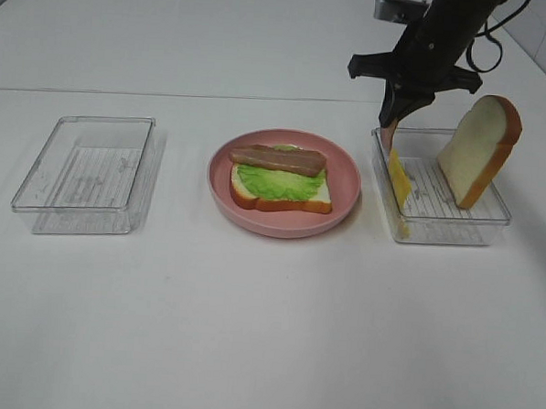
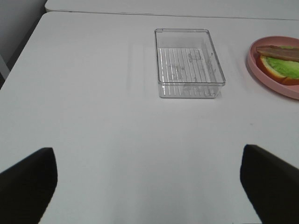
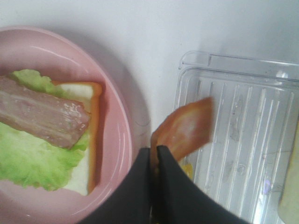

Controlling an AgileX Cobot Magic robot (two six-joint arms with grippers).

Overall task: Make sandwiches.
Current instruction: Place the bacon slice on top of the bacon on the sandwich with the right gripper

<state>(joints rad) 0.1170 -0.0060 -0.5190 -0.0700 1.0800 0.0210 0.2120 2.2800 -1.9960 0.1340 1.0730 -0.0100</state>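
Note:
An open sandwich lies on the pink plate (image 1: 347, 185): a bread slice (image 1: 314, 199) with crust, green lettuce (image 1: 279, 182) and a brown bacon strip (image 1: 277, 158) on top. My right gripper (image 1: 390, 124) hangs over the left wall of the right clear tray (image 1: 455, 228), shut on a thin orange-red slice (image 3: 187, 128). A yellow cheese slice (image 1: 399, 179) stands on edge just below it; it is not pinched. Another bread slice (image 1: 477, 151) leans upright in that tray. My left gripper (image 2: 149, 186) is open over bare table.
An empty clear tray (image 1: 87, 172) sits to the left of the plate, also seen in the left wrist view (image 2: 189, 63). The white table (image 1: 248, 331) stretches toward the front. A seam in the table runs across behind the trays.

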